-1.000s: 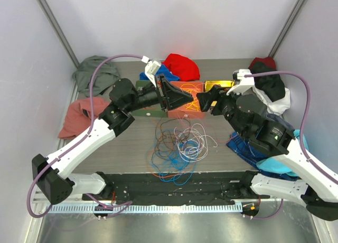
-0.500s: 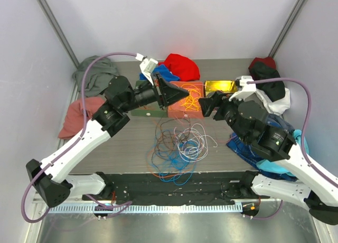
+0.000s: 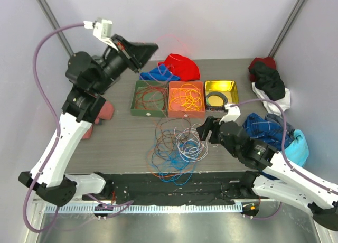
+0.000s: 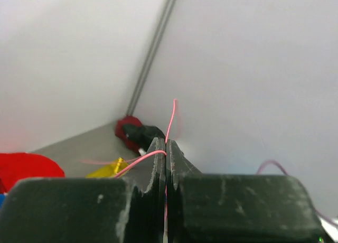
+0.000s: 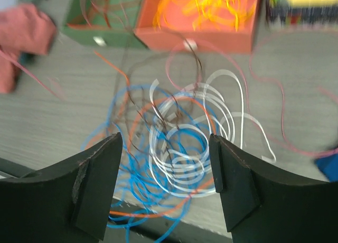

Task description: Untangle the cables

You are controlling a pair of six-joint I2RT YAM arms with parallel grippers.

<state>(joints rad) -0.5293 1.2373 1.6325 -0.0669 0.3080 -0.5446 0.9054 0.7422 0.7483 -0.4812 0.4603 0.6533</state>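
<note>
The cables [image 3: 177,147] lie in a tangle of blue, white, orange and dark brown loops at the table's middle front. My left gripper [image 3: 151,46] is raised high at the back left, shut on a thin red cable [image 4: 170,119] that sticks up past its fingertips in the left wrist view. My right gripper [image 3: 204,130] is open and empty, held just right of and above the tangle. The right wrist view shows the tangle [image 5: 174,128] between and below its spread fingers [image 5: 100,169].
Three trays stand behind the tangle: a green one [image 3: 134,97] with reddish wires, an orange one [image 3: 186,113] with orange and yellow wires, and a yellow one [image 3: 221,84] with a black coil. Clothes lie at the back [image 3: 182,66], left [image 3: 103,110] and right [image 3: 269,82].
My left arm has swung up and back to the left, lifting the red cable high. My right gripper has moved from the trays toward the front, over the tangle.
</note>
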